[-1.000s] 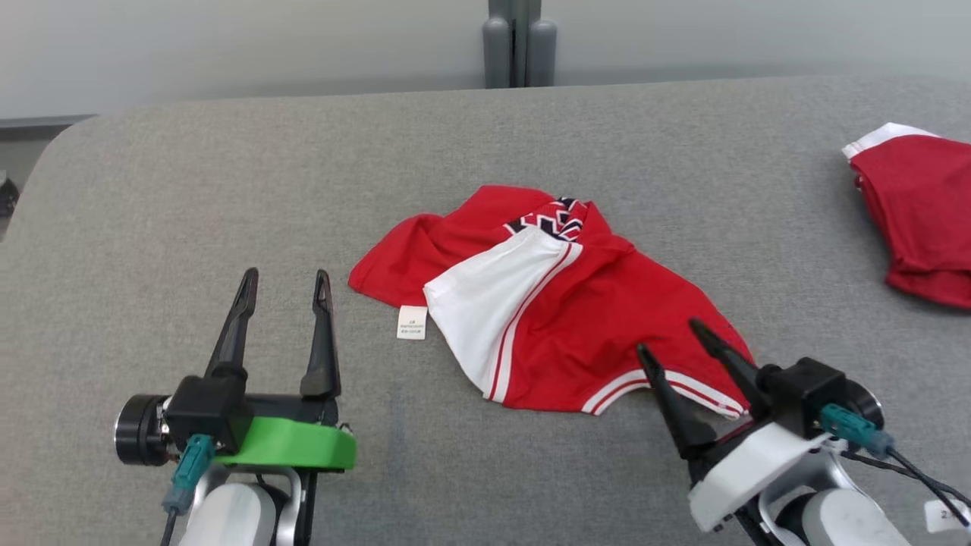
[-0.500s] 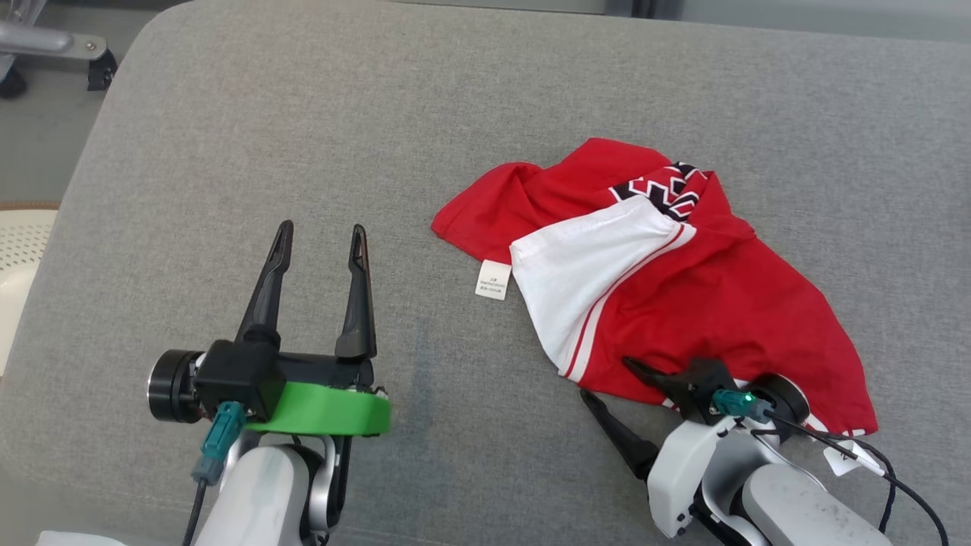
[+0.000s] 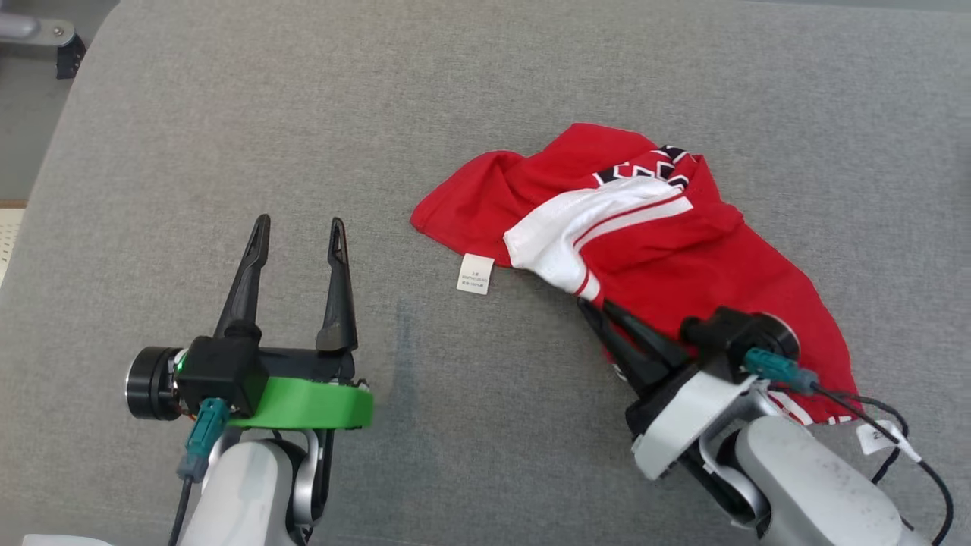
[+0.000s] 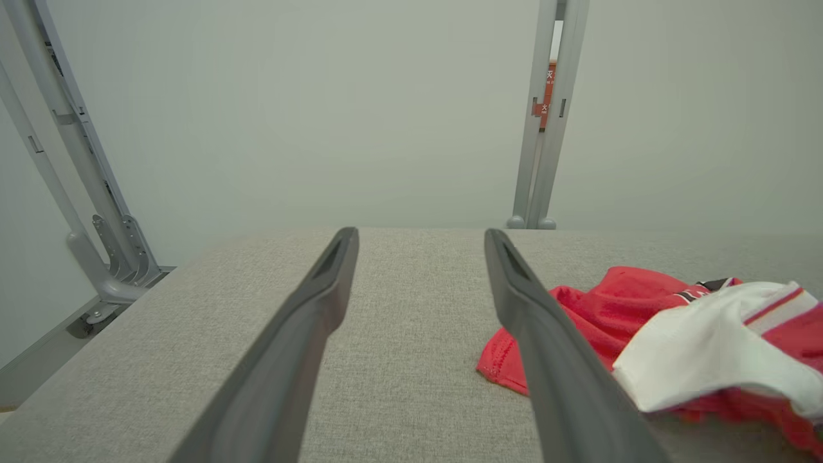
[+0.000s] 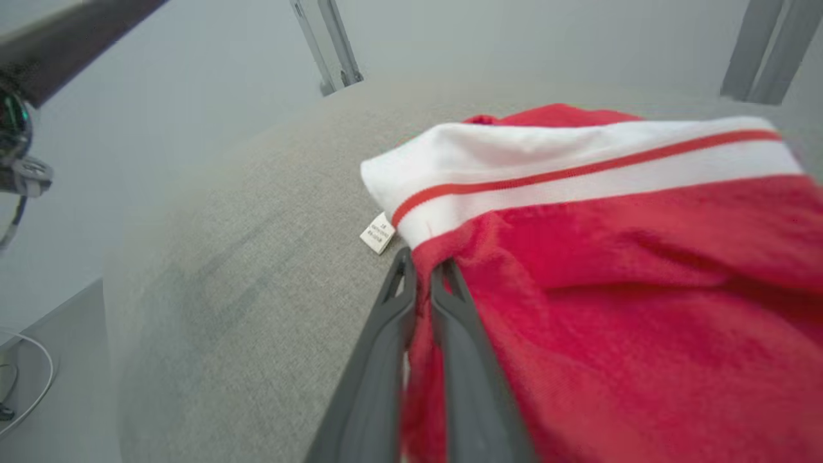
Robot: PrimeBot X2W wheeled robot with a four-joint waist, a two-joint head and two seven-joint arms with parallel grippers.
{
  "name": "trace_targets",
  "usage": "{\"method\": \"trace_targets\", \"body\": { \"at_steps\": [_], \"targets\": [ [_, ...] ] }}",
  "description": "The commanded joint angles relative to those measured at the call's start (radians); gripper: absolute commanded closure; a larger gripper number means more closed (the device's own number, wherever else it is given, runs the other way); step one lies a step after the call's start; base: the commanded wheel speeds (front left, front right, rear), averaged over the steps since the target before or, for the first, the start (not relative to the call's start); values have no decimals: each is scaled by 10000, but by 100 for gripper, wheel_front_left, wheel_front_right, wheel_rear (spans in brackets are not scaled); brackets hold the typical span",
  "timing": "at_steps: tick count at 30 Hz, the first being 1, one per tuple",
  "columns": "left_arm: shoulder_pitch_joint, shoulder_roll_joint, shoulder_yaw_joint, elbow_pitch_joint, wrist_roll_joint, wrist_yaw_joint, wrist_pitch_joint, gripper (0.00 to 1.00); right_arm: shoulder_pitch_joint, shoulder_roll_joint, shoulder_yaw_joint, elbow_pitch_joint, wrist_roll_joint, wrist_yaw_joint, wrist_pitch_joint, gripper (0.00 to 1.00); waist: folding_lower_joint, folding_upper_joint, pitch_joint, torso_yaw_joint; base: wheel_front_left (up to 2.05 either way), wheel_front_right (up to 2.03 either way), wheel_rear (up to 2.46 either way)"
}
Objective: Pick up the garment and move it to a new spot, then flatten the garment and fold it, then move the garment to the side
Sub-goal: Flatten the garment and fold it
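The garment [image 3: 683, 258] is a red piece with a white panel, red stripes and a black-and-white printed band, lying crumpled on the grey padded table [image 3: 455, 91]. A small white label [image 3: 475, 274] sticks out at its left edge. My right gripper [image 3: 595, 311] is shut on the garment's near hem, with red cloth pinched between the fingers [image 5: 424, 270]. The hem has only just been gripped. My left gripper [image 3: 300, 224] hovers open to the left of the garment [image 4: 675, 328], nothing between its fingers [image 4: 321, 302].
The table's rounded left corner [image 3: 83, 98] drops to the floor. Grey metal posts [image 4: 546, 116] stand behind the table, with a slanted frame leg [image 4: 83, 193] at the left. A cable with a white tag [image 3: 880, 436] trails from my right wrist.
My right gripper has closed on the garment's near hem. The camera has tilted down and turned. My left gripper stays open.
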Motion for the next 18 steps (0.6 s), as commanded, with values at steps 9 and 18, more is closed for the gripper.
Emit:
{"method": "trace_targets", "body": {
  "at_steps": [9,18],
  "targets": [
    [42,99,262,46,279,-159,-6,0,1091,502,-3208,-1059,213,-1,-621,100,0,0,-87,-1298,0,0,0],
    [135,134,351,137,329,-245,-5,0,2757,1479,-6278,-475,511,-1,-579,96,0,0,-94,-1814,0,0,0]
  ]
}}
